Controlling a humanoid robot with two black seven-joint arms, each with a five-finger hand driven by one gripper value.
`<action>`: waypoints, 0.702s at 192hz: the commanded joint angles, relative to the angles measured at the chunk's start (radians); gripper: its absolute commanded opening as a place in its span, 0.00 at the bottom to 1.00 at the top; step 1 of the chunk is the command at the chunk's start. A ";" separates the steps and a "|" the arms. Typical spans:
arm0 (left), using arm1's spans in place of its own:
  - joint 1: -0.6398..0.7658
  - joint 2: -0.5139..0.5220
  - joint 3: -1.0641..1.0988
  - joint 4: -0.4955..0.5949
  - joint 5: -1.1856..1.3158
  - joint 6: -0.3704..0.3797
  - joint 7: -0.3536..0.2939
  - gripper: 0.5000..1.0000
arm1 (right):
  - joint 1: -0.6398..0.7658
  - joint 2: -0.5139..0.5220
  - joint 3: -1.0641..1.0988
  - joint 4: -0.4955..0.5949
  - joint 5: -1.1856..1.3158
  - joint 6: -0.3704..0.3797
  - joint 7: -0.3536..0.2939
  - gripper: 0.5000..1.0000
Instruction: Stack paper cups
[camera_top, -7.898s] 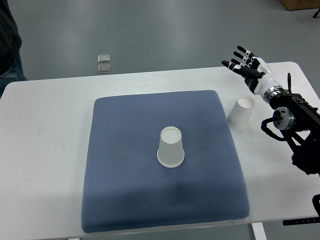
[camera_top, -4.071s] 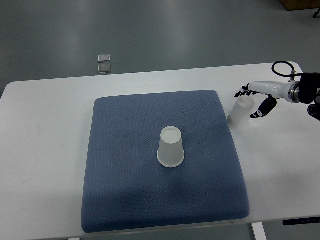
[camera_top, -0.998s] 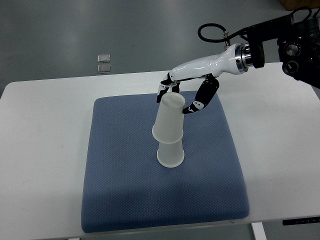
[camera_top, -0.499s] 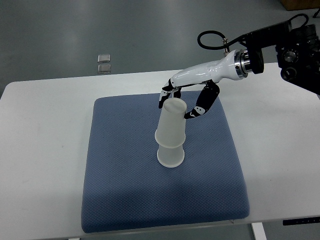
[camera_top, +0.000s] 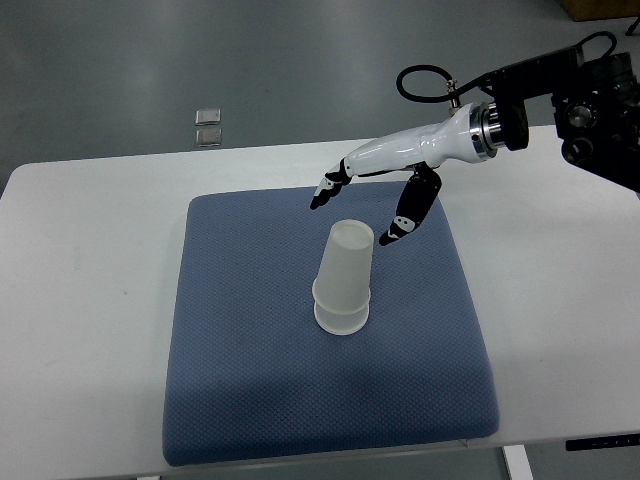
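Observation:
Two white paper cups (camera_top: 343, 276) stand upside down as one stack near the middle of the blue mat (camera_top: 250, 370), the upper cup leaning a little to the right over the lower one. My right hand (camera_top: 358, 212) hovers just behind and above the stack, fingers spread, touching nothing. Its white forearm runs up to the right toward the black arm at the picture's edge. The left arm does not show.
The mat lies on a white table (camera_top: 80, 300) whose far edge runs behind the hand. Two small grey squares (camera_top: 208, 125) sit on the floor beyond the table.
The upper cup has dropped further over the lower one and my right hand has let go of it, its fingers spreading clear.

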 joint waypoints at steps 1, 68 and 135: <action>0.000 0.000 0.000 0.000 -0.001 0.000 0.000 1.00 | 0.000 -0.002 0.003 0.000 0.002 0.000 0.000 0.72; 0.000 0.000 0.001 0.000 -0.001 0.000 0.000 1.00 | -0.161 -0.004 0.177 -0.146 0.149 -0.083 -0.064 0.72; 0.000 0.000 0.001 0.000 -0.001 0.000 0.000 1.00 | -0.336 0.118 0.365 -0.406 0.613 -0.418 -0.161 0.72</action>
